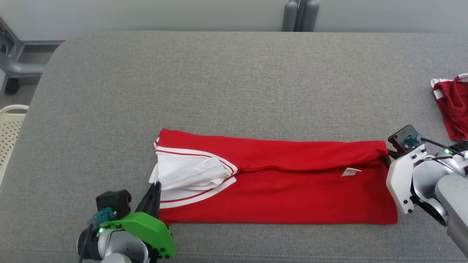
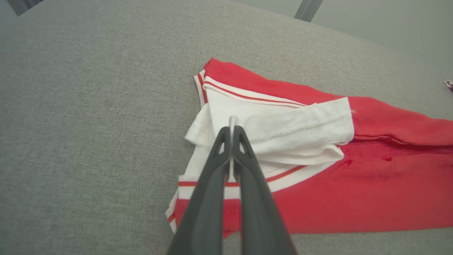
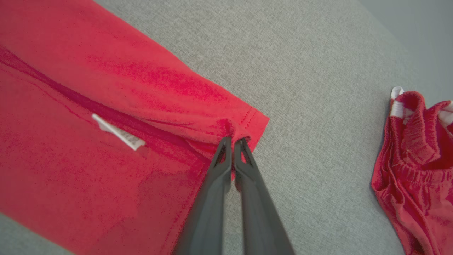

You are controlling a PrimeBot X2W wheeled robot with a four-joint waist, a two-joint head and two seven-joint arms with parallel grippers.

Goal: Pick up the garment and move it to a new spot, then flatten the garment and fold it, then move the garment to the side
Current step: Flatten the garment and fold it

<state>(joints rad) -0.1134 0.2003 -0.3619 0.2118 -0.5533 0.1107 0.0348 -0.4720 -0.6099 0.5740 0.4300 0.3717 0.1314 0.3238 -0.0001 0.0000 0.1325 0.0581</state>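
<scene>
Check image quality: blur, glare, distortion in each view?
Head view: even, soft light, sharp, no glare on the garment. Left wrist view: wide-angle bowing at edges, fingers slightly soft. Right wrist view: reds oversaturated, weave detail lost, label blurred.

You see a bright red garment (image 1: pixel 292 190), with a white panel at one end edged in white bands that carry thin red stripes. Its small label (image 1: pixel 351 171) is white. The surface (image 1: pixel 219 80) is a plain grey weave. The shorts (image 1: pixel 453 109) are darker red with a red-and-white striped band. Your left gripper (image 2: pixel 232 129) has dark fingers and a bright green shell; your right gripper (image 3: pixel 233 140) has dark grey fingers and a white shell. The basket (image 1: pixel 11 128) is cream latticework.
</scene>
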